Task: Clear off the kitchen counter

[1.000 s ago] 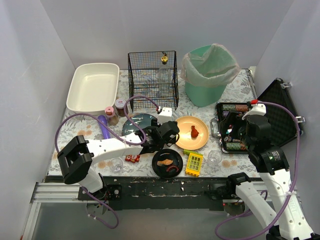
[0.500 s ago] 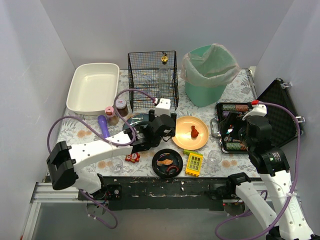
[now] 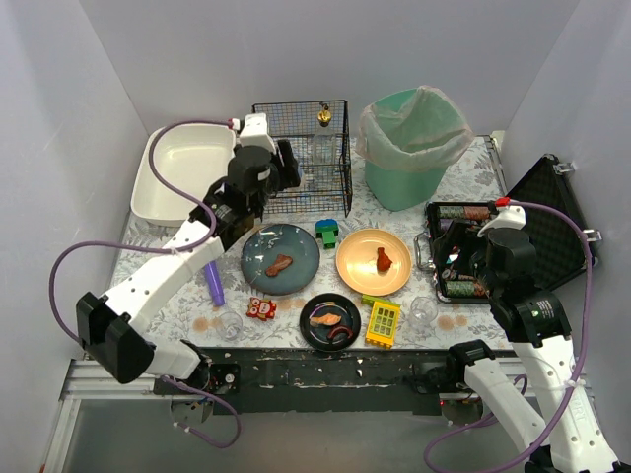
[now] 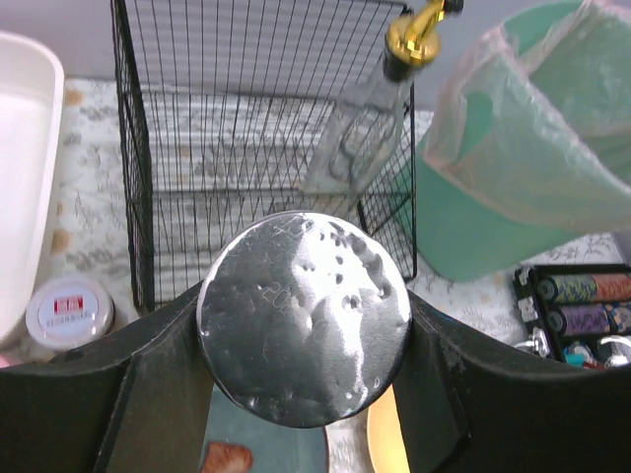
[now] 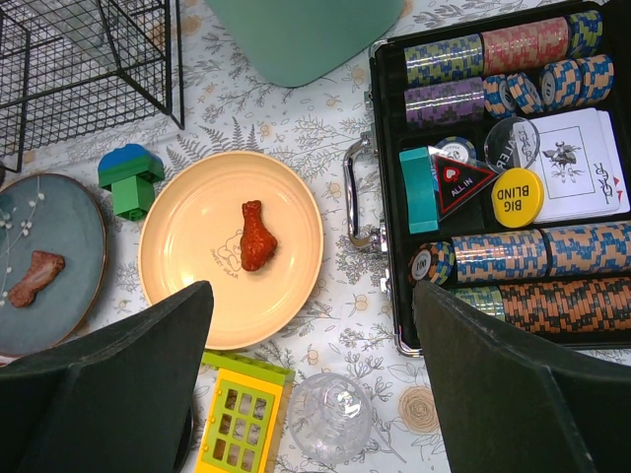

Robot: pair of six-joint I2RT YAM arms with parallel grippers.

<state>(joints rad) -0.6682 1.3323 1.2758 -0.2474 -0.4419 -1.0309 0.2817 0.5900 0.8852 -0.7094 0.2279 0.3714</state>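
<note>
The left hand (image 3: 284, 165) is gripping a round silvery object (image 4: 304, 317). It is moving up and back, so clearing the wire basket (image 3: 301, 158) matters. The right hand (image 5: 315, 374) is hanging open.

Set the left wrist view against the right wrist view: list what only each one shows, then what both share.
Left wrist only: the silver disc held in the left end effector, the glass pump bottle, the white tub, the red-labelled jar lid.
Right wrist only: the green block, the yellow grid toy, the clear cup, the playing cards.
Both: the wire basket, the green bin, the poker chip case, the blue plate, the peach plate.
</note>
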